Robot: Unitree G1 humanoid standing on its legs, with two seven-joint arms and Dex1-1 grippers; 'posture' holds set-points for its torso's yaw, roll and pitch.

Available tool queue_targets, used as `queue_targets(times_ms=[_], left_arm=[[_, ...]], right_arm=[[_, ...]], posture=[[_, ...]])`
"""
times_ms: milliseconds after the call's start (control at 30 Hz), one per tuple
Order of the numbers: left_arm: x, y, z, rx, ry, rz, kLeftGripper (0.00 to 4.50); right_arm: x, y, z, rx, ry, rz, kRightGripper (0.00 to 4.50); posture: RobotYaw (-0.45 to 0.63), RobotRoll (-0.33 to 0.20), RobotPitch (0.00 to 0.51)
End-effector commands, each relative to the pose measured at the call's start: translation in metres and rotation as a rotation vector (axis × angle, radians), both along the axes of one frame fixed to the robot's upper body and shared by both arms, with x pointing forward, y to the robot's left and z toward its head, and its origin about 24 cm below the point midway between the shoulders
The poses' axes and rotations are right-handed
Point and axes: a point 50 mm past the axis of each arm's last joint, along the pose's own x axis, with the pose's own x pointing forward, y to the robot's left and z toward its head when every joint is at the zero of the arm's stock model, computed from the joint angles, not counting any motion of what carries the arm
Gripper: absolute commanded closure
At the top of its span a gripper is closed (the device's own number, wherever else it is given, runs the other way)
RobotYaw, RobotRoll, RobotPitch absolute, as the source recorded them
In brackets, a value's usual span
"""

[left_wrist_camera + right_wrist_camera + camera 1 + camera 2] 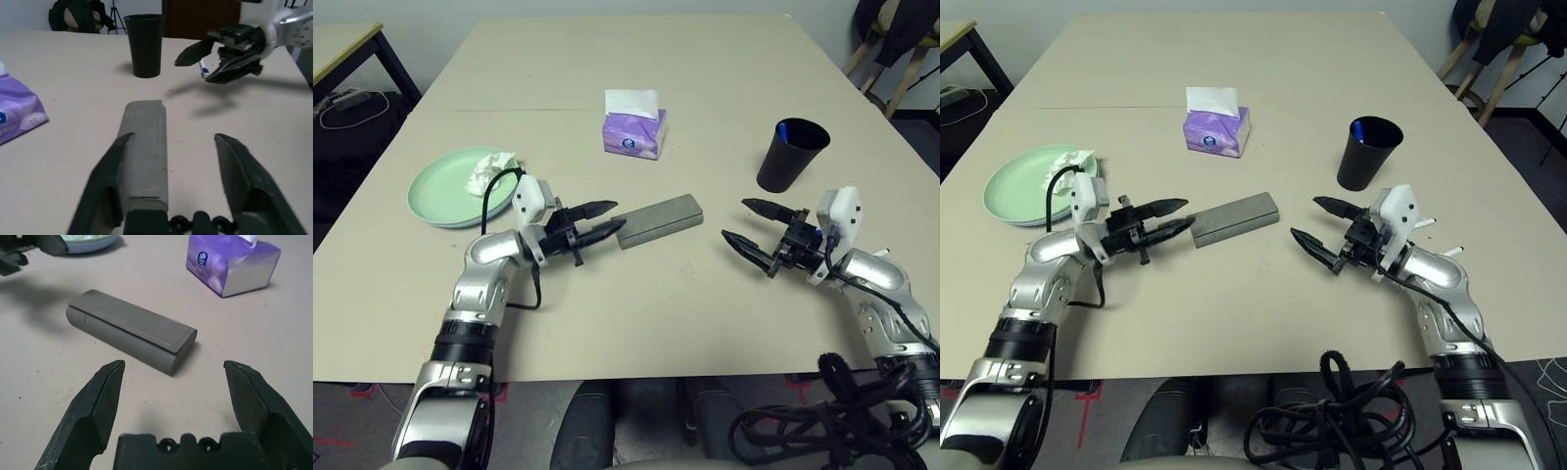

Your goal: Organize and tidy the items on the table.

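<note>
A grey glasses case (663,219) lies at the table's middle. My left gripper (620,214) is open, and the case's near end (144,147) lies below and beyond its fingers, touching neither of them. My right gripper (736,220) hangs open and holds nothing, to the right of the case and apart from it; the case (132,330) lies ahead of its fingers. Behind the right gripper stands a black cup (791,155) with a blue pen (783,129) in it. At the left a mint green plate (445,191) carries a crumpled white tissue (489,168); a pale blue rim shows beneath it.
A purple tissue box (634,133) stands behind the case, on the near side of the seam line of the beige table (636,313). A smaller black-legged side table (347,44) is at far left. Black cables (1332,416) hang below the front edge.
</note>
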Motion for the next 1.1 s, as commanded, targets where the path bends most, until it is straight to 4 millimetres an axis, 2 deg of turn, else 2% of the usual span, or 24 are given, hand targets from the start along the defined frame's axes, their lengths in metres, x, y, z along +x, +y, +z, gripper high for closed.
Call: queue_targets(times_ms=[33,200,300,467,633,767,1100], left_arm=[[-0.006,-0.004,0.001,0.016,0.009,-0.035,0.05],[-0.008,-0.004,-0.002,0.018,-0.001,-0.021,0.05],[-0.008,-0.005,-0.002,0.013,-0.005,-0.015,0.05],[-0.008,-0.005,-0.002,0.007,-0.008,-0.010,0.05],[-0.007,-0.006,-0.001,0.001,-0.016,-0.004,0.05],[-0.007,-0.006,-0.001,-0.004,-0.020,-0.002,0.05],[-0.006,-0.008,0.003,-0.012,-0.029,-0.002,0.05]], right_arm=[[-0.004,0.007,0.009,-0.131,0.042,0.121,0.00],[-0.009,-0.002,0.020,-0.495,0.025,0.295,0.00],[-0.007,-0.011,0.026,-0.620,0.013,0.357,0.00],[-0.004,-0.036,0.040,-0.932,0.018,0.489,0.00],[-0.005,-0.060,0.049,-1.171,0.077,0.595,0.00],[-0.001,-0.069,0.052,-1.249,0.076,0.622,0.00],[0.004,-0.074,0.052,-1.330,0.038,0.646,0.00]], posture=[[0.06,0.000,0.106],[0.06,0.000,0.111],[0.06,0.000,0.113],[0.04,0.000,0.120],[0.03,0.000,0.126],[0.03,0.000,0.129],[0.02,0.000,0.143]])
